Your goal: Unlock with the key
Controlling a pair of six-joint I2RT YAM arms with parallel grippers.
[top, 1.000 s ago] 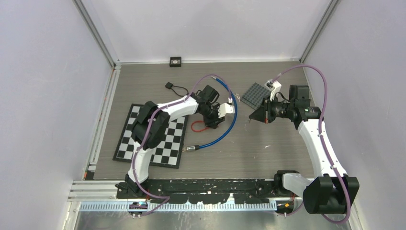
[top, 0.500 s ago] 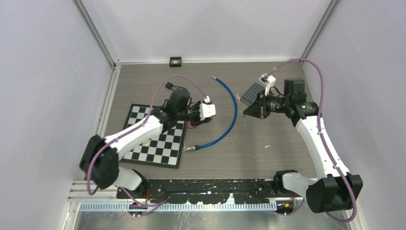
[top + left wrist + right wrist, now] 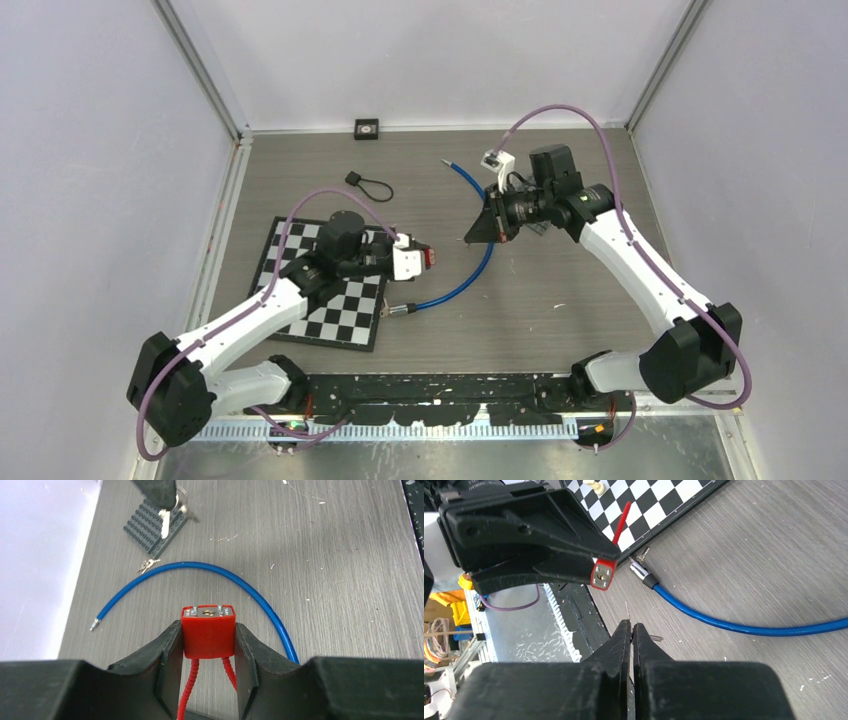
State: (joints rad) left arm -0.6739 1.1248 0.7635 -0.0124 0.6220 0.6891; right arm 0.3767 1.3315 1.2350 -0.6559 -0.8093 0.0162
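My left gripper (image 3: 208, 636) is shut on a red padlock (image 3: 207, 635) with a red cable shackle, held above the table with its keyhole face pointing away. It also shows in the top view (image 3: 427, 258) and in the right wrist view (image 3: 603, 575). My right gripper (image 3: 630, 625) is shut on a key (image 3: 165, 522), whose thin blade sticks out past the fingertips (image 3: 626, 611). In the top view the right gripper (image 3: 472, 236) is a short way right of the padlock, pointing at it. The two are apart.
A blue cable (image 3: 478, 268) curves across the table under both grippers. A chessboard (image 3: 330, 305) lies under the left arm. A grey studded plate (image 3: 148, 526) lies behind the right gripper. A small black tag with a cord (image 3: 356, 180) lies at the back.
My left arm has risen from the table with the padlock. My right arm has swung left toward the table's middle with the key, closing on the padlock.
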